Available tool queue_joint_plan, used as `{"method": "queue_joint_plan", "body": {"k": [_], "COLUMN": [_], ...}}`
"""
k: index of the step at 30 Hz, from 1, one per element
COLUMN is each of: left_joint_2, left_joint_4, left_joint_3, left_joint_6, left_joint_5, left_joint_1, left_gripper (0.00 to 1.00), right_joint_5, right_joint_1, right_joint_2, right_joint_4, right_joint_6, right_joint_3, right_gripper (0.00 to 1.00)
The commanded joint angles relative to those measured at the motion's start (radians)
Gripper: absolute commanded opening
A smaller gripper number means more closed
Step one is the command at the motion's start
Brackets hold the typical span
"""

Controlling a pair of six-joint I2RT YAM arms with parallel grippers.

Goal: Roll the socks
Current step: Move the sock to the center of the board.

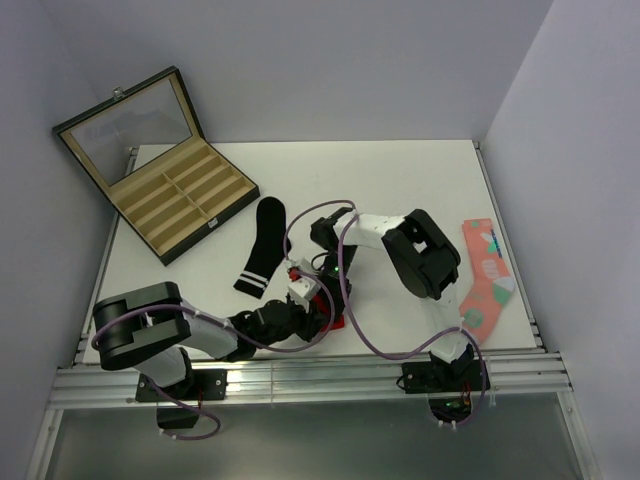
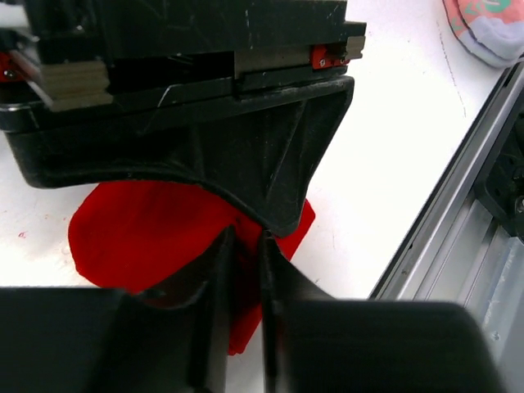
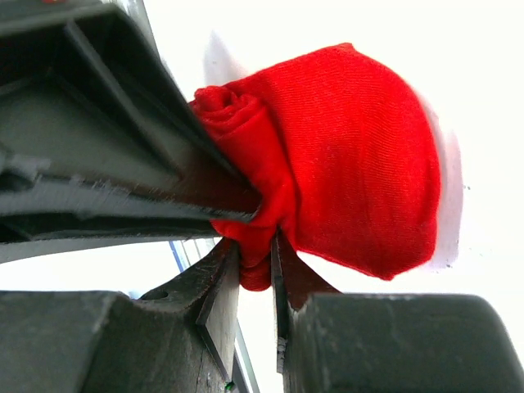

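So the short red fabric sock (image 3: 368, 164) sits bunched up near the front of the white table (image 1: 400, 180), right between both arms. The right gripper (image 3: 255, 246) is clamped on a fold at its edge, and the rest bulges out past the fingertips. The left gripper (image 2: 247, 237) is squeezed narrow, with red cloth in the gap too. The black sock with two white cuff stripes (image 1: 262, 245) lies flat further left, apart from both.

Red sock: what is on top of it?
Both grippers cover the red sock: the right gripper and left gripper each pinch its fabric. Overhead, they hide most of it.
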Motion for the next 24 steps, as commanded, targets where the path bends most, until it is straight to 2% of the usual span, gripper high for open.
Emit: {"method": "queue_joint_plan", "body": {"k": [1,3,4,6,9,14,24], "left_joint_2": [0.043,0.053,0.056,0.061,0.067,0.082,0.128], "left_joint_4": [-0.103,-0.114,-0.117,-0.124,-0.118,-0.130,-0.072], "left_joint_3": [0.014,0.022,0.024,0.024,0.016,0.014,-0.025], "left_joint_6": [-0.025,-0.028,-0.034,-0.043,-0.066,-0.106,-0.198], "left_joint_5": [0.020,0.026,0.031,0.031,0.030,0.030,0.048], "left_joint_1": [0.001,0.001,0.001,0.001,0.001,0.001,0.021], "left_gripper": [0.17,0.11,0.04,0.00,0.00,0.00,0.00], "right_joint_5": [0.139,0.139,0.141,0.142,0.127,0.103,0.007], "right_joint_1": [-0.005,-0.005,-0.005,-0.008,-0.015,-0.047,-0.179], "right_joint_2": [0.004,-0.003,-0.005,-0.012,-0.029,-0.081,-0.224], "right_joint_4": [0.120,0.128,0.131,0.141,0.146,0.174,0.186], "right_joint_6": [-0.003,0.007,0.011,0.019,0.030,0.048,0.070], "right_joint_3": [-0.025,-0.025,-0.030,-0.028,-0.027,-0.036,-0.054], "right_gripper": [0.19,0.24,0.25,0.30,0.37,0.44,0.49]}}
